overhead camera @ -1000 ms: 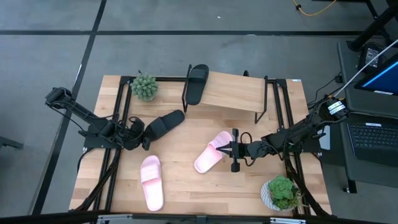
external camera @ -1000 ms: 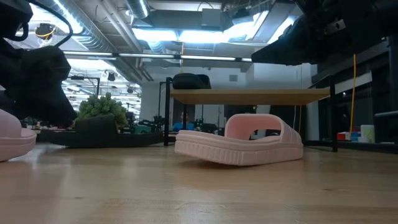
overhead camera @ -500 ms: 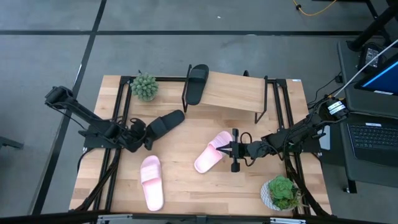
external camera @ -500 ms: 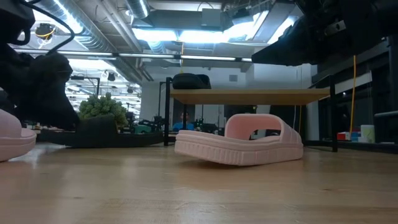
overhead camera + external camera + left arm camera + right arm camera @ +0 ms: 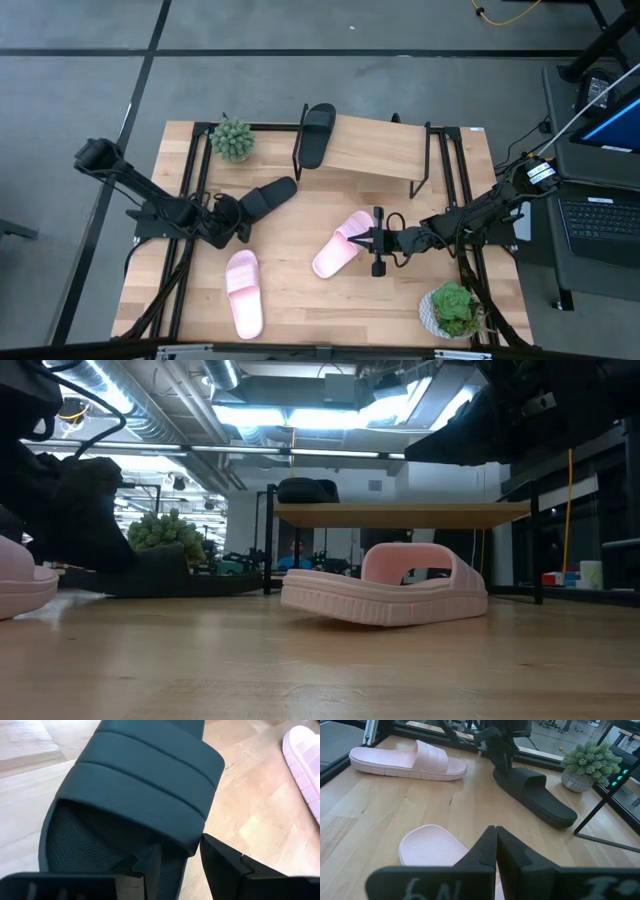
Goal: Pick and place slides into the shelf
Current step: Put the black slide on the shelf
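Black slide (image 5: 262, 198) edge between parted left gripper (image 5: 238, 219) fingers; right gripper (image 5: 374, 240) pinched together beside pink slide (image 5: 340, 245).

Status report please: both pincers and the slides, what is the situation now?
Left pincer open at black slide toe end. Right pincer shut over pink slide. One black slide on shelf.

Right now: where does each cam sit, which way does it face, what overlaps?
High: overhead, straight down; table, both arms.
Low: tabletop height, facing the shelf; arms above.
Left wrist: over the black slide, own fingers astride its edge.
Right wrist: shut fingers over a pink slide.
Shared: that pink slide, high and low too.
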